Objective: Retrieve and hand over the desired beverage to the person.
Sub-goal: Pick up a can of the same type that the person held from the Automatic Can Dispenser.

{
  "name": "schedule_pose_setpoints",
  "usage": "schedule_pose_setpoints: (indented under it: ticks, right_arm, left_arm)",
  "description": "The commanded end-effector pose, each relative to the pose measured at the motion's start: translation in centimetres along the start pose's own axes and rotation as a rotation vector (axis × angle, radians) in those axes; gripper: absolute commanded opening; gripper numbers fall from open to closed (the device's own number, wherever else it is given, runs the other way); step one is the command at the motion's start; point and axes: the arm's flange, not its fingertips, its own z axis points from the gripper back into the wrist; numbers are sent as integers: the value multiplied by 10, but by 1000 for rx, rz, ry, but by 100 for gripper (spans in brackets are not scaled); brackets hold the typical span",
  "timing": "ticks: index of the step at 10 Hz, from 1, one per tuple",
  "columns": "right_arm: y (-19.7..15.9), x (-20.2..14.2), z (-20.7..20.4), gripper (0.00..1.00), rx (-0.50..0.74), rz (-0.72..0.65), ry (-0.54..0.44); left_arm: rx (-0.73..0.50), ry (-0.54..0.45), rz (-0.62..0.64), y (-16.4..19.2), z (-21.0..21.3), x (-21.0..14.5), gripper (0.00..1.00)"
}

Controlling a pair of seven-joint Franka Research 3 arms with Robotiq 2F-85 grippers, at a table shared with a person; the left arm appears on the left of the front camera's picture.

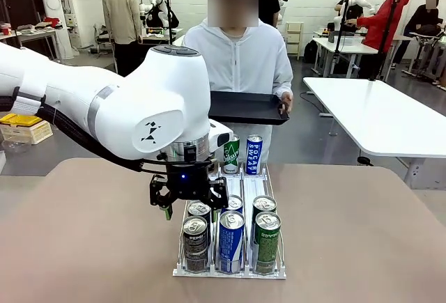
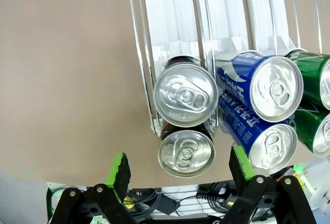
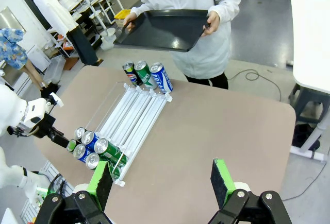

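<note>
Up front, the left arm's bulky white wrist blocks much of the rack (image 1: 230,274): at the far end it covers the left lane's standing can and part of the green can (image 1: 231,151) beside the blue-and-white can (image 1: 254,154). In the left wrist view the green cans (image 2: 314,87) are cut off at the right edge, and the labels of the two dark cans (image 2: 186,94) cannot be read. Which drink is wanted cannot be told. The left gripper (image 1: 189,209) hangs over the near end of the left lane, its jaws spread wide. The nearest dark can's top sits between the green pads (image 2: 119,166), apart from both, with blue cans (image 2: 273,87) in the middle lane just beside. The right gripper (image 3: 161,182) hangs high over the table's near right, jaws spread on nothing. At the far side the person (image 1: 240,59) holds a black tray (image 1: 244,106) in both hands, well apart from the rack's near cans.
</note>
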Motion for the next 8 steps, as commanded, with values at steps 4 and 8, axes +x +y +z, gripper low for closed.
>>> schedule_pose_setpoints:
  ticks: [4, 8]
  right_arm:
    - [-1, 1, -2, 100, 26, -4, -7]
    - [-1, 1, -2, 100, 26, -4, -7]
  left_arm:
    - [0, 0, 0, 0, 0, 0, 100]
    - [0, 0, 0, 0, 0, 0, 100]
